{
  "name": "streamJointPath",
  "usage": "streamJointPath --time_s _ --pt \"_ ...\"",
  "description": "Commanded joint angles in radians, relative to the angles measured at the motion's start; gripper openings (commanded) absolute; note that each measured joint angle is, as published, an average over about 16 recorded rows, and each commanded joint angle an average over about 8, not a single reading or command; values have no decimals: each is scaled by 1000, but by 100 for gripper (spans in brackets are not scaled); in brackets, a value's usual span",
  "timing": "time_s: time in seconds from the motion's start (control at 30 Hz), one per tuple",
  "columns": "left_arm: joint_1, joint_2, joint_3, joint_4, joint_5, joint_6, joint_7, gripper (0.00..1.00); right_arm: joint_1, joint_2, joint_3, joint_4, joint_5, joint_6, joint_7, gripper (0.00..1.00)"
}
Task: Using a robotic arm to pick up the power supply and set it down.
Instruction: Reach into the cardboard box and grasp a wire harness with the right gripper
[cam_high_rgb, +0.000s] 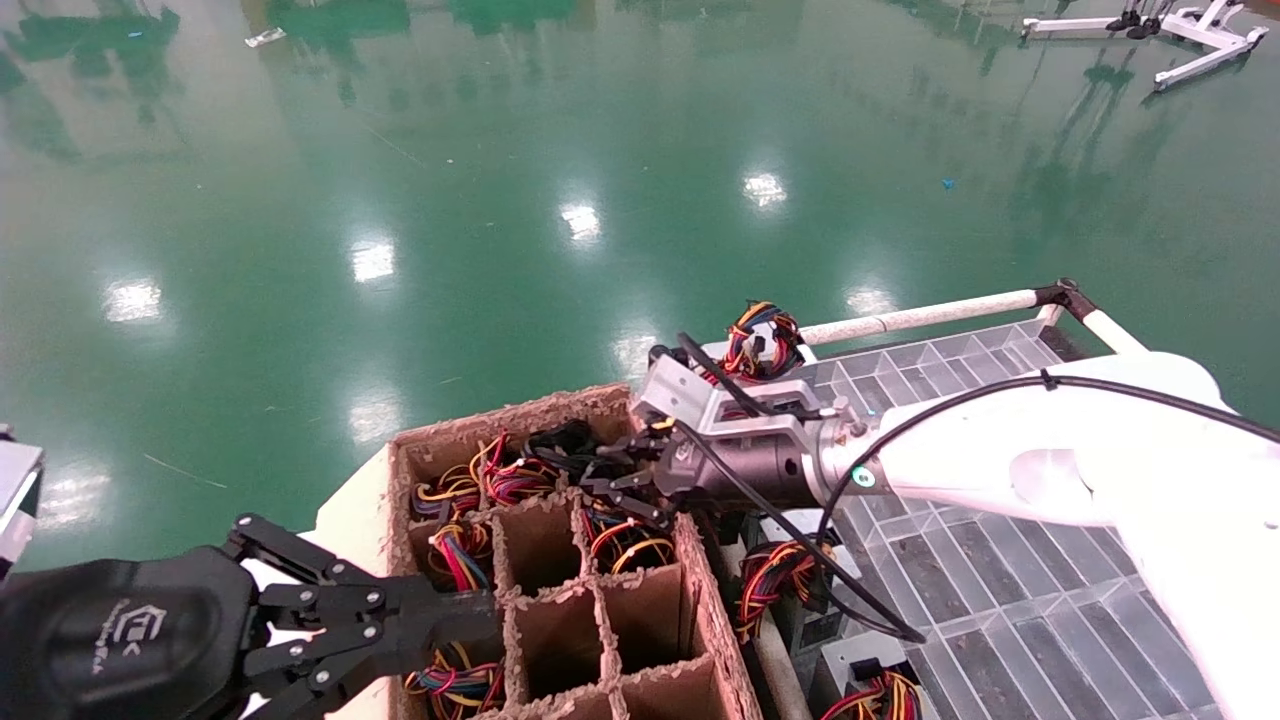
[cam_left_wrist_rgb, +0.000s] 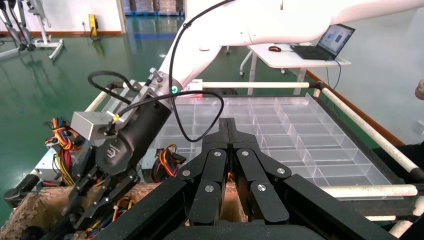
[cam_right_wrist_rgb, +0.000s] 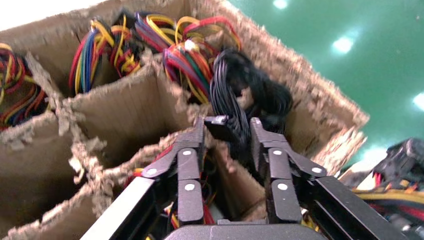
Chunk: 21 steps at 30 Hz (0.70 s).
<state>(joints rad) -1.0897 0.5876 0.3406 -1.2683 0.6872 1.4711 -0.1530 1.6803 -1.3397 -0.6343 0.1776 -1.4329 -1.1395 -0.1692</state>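
Here the right arm's black two-finger pincer (cam_right_wrist_rgb: 227, 131) stands partly open astride the power supply's all-black cable bundle (cam_right_wrist_rgb: 250, 95), in a far cell of the torn brown cardboard crate (cam_high_rgb: 700, 590). Its grey casing is hidden. Closure should be made squarely on the bundle, then a straight lift clear of the dividers. The left pincer (cam_left_wrist_rgb: 228, 130), shut and empty, is parked over the crate's left cells.

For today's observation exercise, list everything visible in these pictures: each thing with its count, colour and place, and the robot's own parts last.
Cardboard box: one, brown, divided into cells, centre.
Coloured wire bundles: several, red-yellow-blue, in cells and beside the box.
Black cable bundle: one, black, far corner cell; its power supply is hidden.
Clear tray: one, transparent, gridded, right of the box.
Floor: green, glossy.
Laptop: one, on a white desk behind.
Right gripper: black, open around the black cable bundle.
Left gripper: black, shut, parked over the box.
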Motion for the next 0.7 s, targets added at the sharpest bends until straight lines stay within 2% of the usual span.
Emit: streamJointPath --time_s 0.03,0.07,0.43,0.7 --pt "0 0 0 0 0 0 0 97 1 -1 -2 -10 1 1 -2 0" --pt "0 0 0 0 0 0 0 100 0 -1 -2 -13 3 1 -4 0" --pt "0 0 0 0 0 0 0 100 3 4 1 -38 24 -15 -18 0" --pt "0 0 0 0 0 0 0 100 15 21 24 -64 65 -55 -28 0"
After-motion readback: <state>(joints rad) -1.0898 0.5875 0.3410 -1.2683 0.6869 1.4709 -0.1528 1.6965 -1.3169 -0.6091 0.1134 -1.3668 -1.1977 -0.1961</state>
